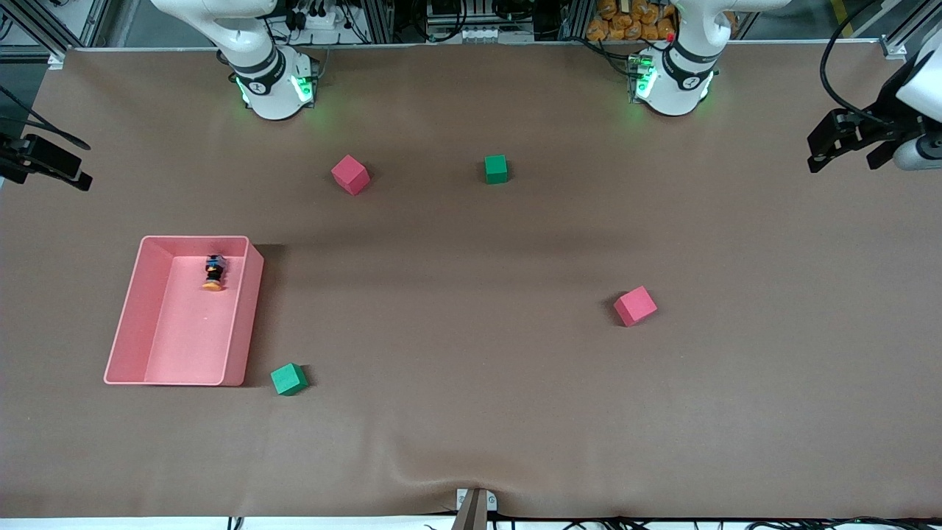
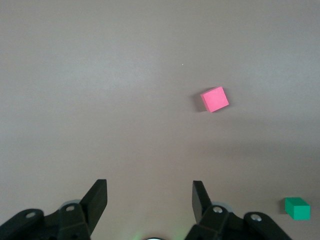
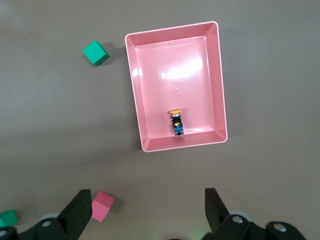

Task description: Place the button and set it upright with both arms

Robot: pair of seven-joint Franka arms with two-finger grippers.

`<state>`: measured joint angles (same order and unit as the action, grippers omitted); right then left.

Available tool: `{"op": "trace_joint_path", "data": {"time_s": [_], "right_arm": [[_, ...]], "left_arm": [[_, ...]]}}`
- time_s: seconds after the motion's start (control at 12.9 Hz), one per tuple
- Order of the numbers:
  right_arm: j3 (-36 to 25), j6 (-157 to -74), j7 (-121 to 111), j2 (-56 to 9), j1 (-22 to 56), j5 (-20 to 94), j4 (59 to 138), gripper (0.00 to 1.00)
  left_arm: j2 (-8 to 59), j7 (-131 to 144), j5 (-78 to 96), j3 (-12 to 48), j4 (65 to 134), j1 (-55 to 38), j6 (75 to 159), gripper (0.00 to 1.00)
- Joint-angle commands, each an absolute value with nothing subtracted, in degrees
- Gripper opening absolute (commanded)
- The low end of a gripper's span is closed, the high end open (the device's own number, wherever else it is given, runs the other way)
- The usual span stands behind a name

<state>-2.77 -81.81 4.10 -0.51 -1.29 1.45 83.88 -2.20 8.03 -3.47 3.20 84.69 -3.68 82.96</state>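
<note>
Right pincer (image 3: 145,207) agape, button (image 3: 177,123) in tray (image 3: 150,145)

A brown mat covers the wide surface (image 1: 471,412), slightly rippled at its near edge. Along the top stand aluminium frame posts (image 1: 383,18), cables and grey floor.

Left gripper (image 2: 150,200): fingers spread apart, nothing between them, held above the bare brown table (image 2: 100,100)
Red cube (image 2: 215,99): on the table, well clear of the fingers
Green cube (image 2: 297,208): apart from the red cube
</note>
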Motion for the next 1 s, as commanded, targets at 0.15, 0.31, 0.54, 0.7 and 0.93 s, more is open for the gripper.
{"op": "trace_joint_path", "data": {"time_s": [0.15, 0.31, 0.54, 0.7, 0.93], "right_arm": [[-2.29, -80.86, 3.43, -0.79, -1.93, 0.53, 82.71, 1.0], [-2.37, -80.68, 3.43, -0.7, -2.02, 0.7, 82.71, 1.0], [-2.29, -80.86, 3.43, -0.79, -2.02, 0.53, 82.71, 1.0], [-2.37, -80.95, 3.43, -0.79, -2.11, 0.61, 82.62, 1.0], [-2.37, -80.95, 3.51, -0.88, -2.11, 0.62, 82.62, 1.0]], "left_arm": [[-2.46, 7.74, -4.4, 2.99, 84.02, -3.96, 82.35, 0.77], [-2.37, 7.82, -4.31, 2.99, 83.68, -4.04, 82.44, 0.77], [-2.72, 7.65, -3.96, 3.16, 83.76, -4.04, 81.74, 0.77], [-3.07, 7.65, -3.96, 3.43, 83.76, -4.04, 81.12, 0.77], [-2.99, 7.65, -3.95, 3.51, 83.85, -4.13, 81.12, 0.77]]}}
